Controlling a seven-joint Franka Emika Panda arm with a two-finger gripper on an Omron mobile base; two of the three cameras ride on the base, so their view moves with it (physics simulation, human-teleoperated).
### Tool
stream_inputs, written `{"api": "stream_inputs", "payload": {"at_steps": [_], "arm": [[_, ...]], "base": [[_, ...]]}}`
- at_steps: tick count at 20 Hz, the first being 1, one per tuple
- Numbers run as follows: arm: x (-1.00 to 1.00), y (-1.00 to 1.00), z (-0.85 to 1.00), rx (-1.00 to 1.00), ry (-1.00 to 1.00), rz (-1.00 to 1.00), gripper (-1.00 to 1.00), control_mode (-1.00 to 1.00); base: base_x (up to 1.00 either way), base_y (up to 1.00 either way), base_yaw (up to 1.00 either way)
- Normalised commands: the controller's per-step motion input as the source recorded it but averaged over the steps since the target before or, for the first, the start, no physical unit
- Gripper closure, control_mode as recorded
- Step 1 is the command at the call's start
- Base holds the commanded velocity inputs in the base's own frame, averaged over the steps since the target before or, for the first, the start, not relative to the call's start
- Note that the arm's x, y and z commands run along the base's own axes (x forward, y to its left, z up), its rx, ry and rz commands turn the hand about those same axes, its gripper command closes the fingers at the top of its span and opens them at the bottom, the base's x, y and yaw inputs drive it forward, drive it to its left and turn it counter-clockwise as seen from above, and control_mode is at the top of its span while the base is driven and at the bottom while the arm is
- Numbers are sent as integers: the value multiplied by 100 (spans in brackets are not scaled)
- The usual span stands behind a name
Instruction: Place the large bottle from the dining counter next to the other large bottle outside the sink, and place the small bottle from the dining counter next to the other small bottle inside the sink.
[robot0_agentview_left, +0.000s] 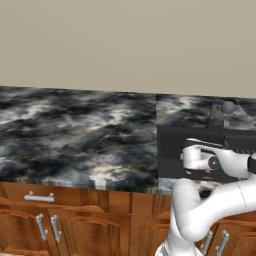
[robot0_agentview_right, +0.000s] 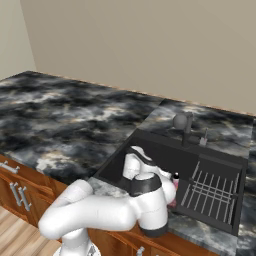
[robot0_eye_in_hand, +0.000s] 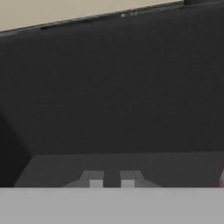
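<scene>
I see a plain beige wall (robot0_agentview_left: 125, 45) rising behind the marbled black-and-white countertop (robot0_agentview_left: 75, 135), which spreads away to the left of the end effector. Below and to its left, reddish wood cabinet fronts (robot0_agentview_left: 90, 220) carry silver bar handles (robot0_agentview_left: 39, 198). A strip of light wood floor (robot0_agentview_right: 20, 235) lies far below, at the cabinets' foot.
</scene>
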Motion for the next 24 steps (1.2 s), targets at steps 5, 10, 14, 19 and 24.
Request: {"api": "stream_inputs", "payload": {"at_steps": [5, 10, 14, 19, 24], "arm": [[21, 22, -2, -18, 3, -1, 100, -100], [27, 27, -2, -19, 11, -1, 100, -100], [20, 37, -16, -15, 14, 0, 100, -100], [1, 13, -44, -6, 4, 0, 100, -100], [-29, -34, -56, 1, -9, 0, 100, -100]], "base": [[0, 0, 0], [0, 0, 0], [0, 0, 0], [0, 0, 0], [0, 0, 0]]}}
